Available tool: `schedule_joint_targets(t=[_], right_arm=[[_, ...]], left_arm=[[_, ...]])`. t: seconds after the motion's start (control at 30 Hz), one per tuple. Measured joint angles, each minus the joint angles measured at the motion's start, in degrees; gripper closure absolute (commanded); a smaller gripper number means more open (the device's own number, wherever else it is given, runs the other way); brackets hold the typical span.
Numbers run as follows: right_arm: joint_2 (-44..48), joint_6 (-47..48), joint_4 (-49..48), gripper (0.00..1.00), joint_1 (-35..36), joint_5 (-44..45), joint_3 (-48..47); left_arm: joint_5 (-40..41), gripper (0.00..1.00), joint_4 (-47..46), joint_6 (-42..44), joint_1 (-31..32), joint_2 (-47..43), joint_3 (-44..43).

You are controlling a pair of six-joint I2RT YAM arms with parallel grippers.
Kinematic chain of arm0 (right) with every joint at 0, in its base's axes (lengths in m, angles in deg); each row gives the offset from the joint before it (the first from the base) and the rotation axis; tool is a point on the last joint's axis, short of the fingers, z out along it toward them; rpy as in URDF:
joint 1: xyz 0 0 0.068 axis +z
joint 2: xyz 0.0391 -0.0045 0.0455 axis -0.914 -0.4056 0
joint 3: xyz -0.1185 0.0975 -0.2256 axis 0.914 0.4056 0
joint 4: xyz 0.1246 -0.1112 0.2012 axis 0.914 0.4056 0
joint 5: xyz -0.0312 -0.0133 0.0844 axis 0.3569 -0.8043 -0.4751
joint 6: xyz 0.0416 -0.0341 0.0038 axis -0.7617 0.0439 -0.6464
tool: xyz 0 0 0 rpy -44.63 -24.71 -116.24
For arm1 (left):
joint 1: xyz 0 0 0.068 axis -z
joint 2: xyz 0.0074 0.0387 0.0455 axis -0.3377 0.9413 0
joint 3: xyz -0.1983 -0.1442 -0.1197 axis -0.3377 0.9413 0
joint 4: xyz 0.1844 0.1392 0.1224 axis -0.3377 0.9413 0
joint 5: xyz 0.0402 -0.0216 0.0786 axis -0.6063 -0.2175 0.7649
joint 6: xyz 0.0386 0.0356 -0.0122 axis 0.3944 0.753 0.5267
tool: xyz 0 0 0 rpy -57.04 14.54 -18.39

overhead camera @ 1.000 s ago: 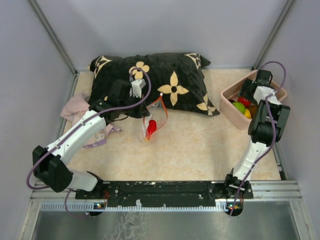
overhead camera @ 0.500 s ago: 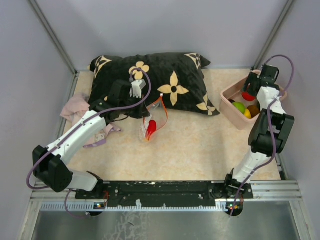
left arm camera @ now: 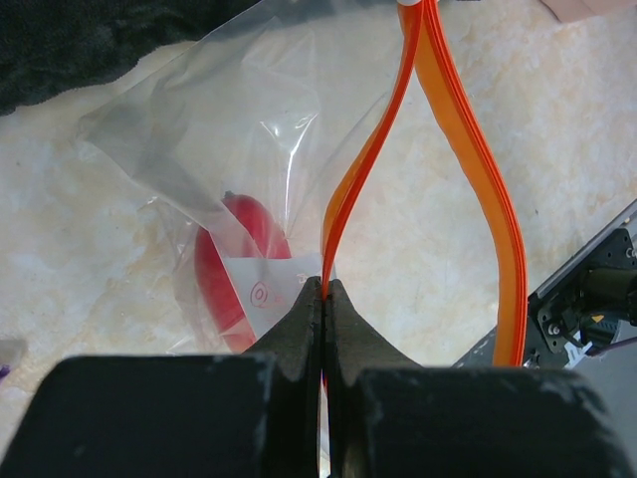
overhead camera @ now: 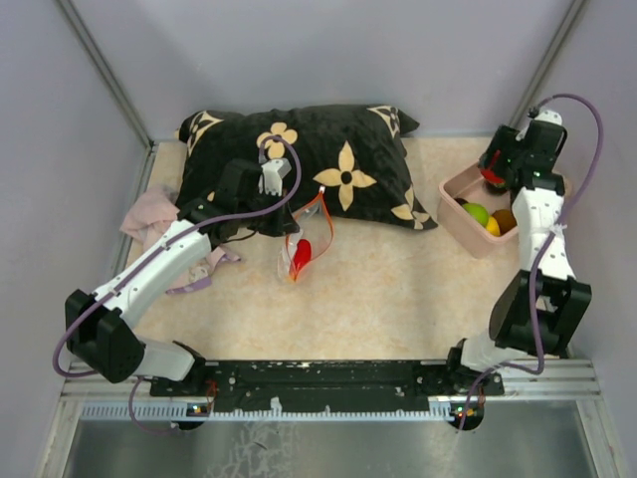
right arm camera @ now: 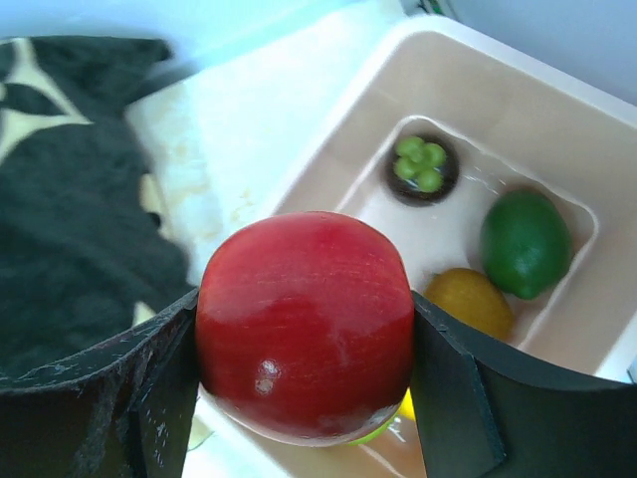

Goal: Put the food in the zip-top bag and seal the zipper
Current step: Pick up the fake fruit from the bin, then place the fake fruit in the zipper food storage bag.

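Beige table [overhead camera: 398, 289], pale grey walls [overhead camera: 299, 50]
Left gripper [left arm camera: 324, 299] pinches the zipper [left arm camera: 468, 169] tight; right gripper [overhead camera: 495, 171] squeezes a red apple [right arm camera: 304, 324] over the pink bin [overhead camera: 460, 214] at 2 o'clock.

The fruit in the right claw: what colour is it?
The fruit is glossy red, clearest in the right wrist view.

The right gripper [right arm camera: 304, 334] clamps a red apple [right arm camera: 299, 299] between both fingers, above a pale bin [right arm camera: 518, 70]; inside lie a green lime [right arm camera: 525, 242], a yellow fruit [right arm camera: 470, 301], a dark green-dotted piece [right arm camera: 421, 169].
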Motion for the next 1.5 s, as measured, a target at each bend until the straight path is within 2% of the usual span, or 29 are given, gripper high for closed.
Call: schedule_joint_targets(t=[0.57,0.97,1.23,1.5], right_arm=[[13.0,2.3,3.0,0.76,17.6,-10.9,4.0],[14.4,8.9,1.9,0.76,36.9,-22.2,4.6],[13.8,9.4,-7.5,0.77,47.6,-31.6,5.7],[11.6,4.6,-23.1,0.79,50.0,-38.8,15.5]], left_arm=[[-0.9,1.0,-0.3,0.4,0.0,-0.6,0.1],[-1.2,1.0,-0.3,1.6,0.0,-1.8,0.1],[-1.6,1.0,-0.3,1.8,0.0,-2.1,0.1],[-1.6,1.0,-0.3,1.9,0.0,-2.7,0.1]])
